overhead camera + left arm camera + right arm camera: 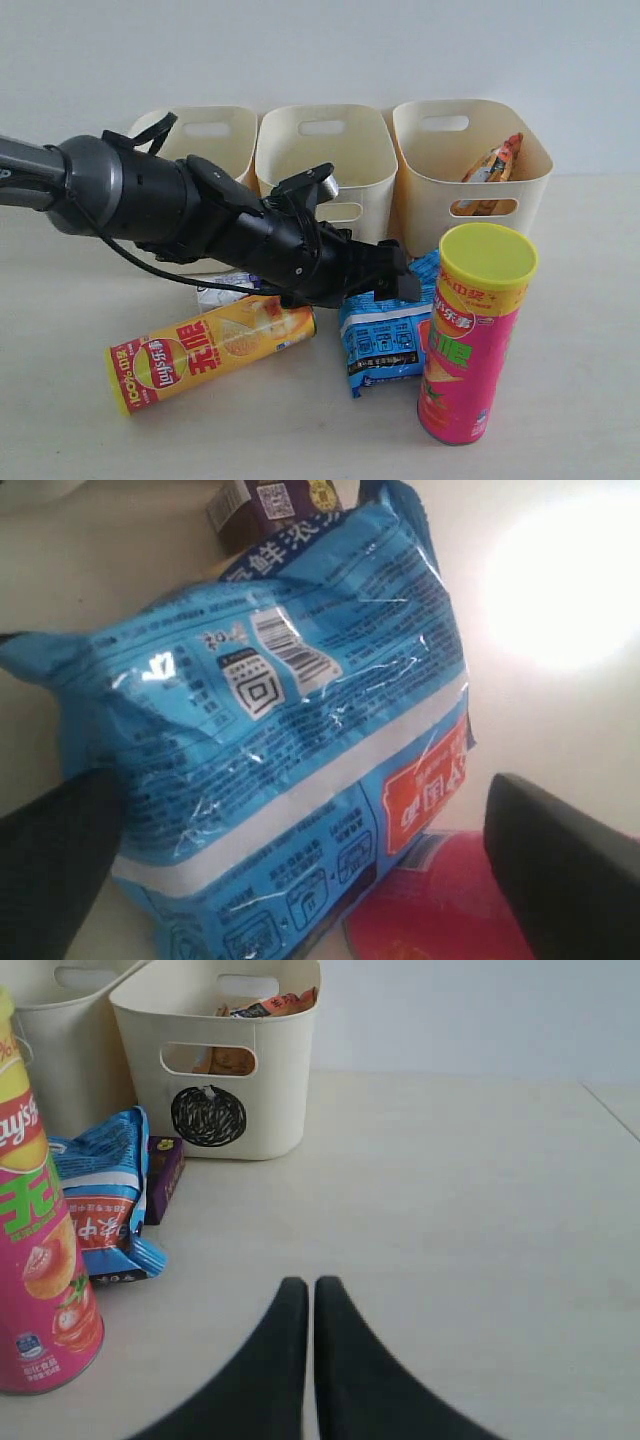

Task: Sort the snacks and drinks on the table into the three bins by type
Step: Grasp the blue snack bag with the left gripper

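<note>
My left gripper [396, 283] [300, 790] is open and low over the blue bag [383, 338] [260, 730], one finger on each side of it. One finger [55, 865] is at the bag's edge; the other [570, 875] stands apart from it. Close by the bag stands the tall pink can [474, 340] [35, 1250]. A yellow-red can [208, 352] lies on its side. The dark purple carton [268, 505] [164, 1172] sits behind the bag. A white-blue carton [222, 291] peeks from under the arm. My right gripper [312, 1286] is shut and empty over the bare table [450, 1200].
Three cream bins [207, 135] [325, 152] [470, 205] line the back. The circle-marked bin [275, 1070] holds the orange bag [494, 161] [262, 1005]. The left arm stretches across in front of the left and middle bins.
</note>
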You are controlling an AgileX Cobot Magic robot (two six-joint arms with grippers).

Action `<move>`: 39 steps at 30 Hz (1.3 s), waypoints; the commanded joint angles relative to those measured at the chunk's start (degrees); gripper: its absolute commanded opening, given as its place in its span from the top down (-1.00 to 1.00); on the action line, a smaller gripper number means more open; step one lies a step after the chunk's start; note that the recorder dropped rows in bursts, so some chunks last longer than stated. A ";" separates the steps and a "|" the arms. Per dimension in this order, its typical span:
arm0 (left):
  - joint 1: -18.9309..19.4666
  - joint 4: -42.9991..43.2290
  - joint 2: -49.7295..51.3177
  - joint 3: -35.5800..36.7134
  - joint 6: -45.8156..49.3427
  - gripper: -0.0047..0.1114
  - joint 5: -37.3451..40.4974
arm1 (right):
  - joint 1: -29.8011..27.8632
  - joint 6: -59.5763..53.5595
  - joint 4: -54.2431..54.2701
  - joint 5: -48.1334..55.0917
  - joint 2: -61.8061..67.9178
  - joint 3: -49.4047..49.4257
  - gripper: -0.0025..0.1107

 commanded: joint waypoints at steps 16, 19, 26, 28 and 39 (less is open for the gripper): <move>-1.55 -0.15 5.35 -3.79 0.10 -0.65 -5.16 | -0.47 0.00 0.09 -0.49 -0.27 0.28 0.96; -2.51 -0.01 5.35 -4.20 0.33 -0.65 -6.13 | -0.47 0.00 0.09 -0.49 -0.27 0.28 0.96; -2.70 -0.01 7.23 -4.20 0.33 -0.65 -4.61 | -0.47 0.00 0.09 -0.49 -0.27 0.28 0.96; -2.70 -0.01 7.97 -4.20 0.33 -0.65 -4.22 | -0.47 0.00 0.09 -0.49 -0.27 0.28 0.96; -2.70 -0.41 8.73 -4.47 -0.37 -0.61 -2.18 | -0.47 0.00 0.09 -0.49 -0.27 0.28 0.96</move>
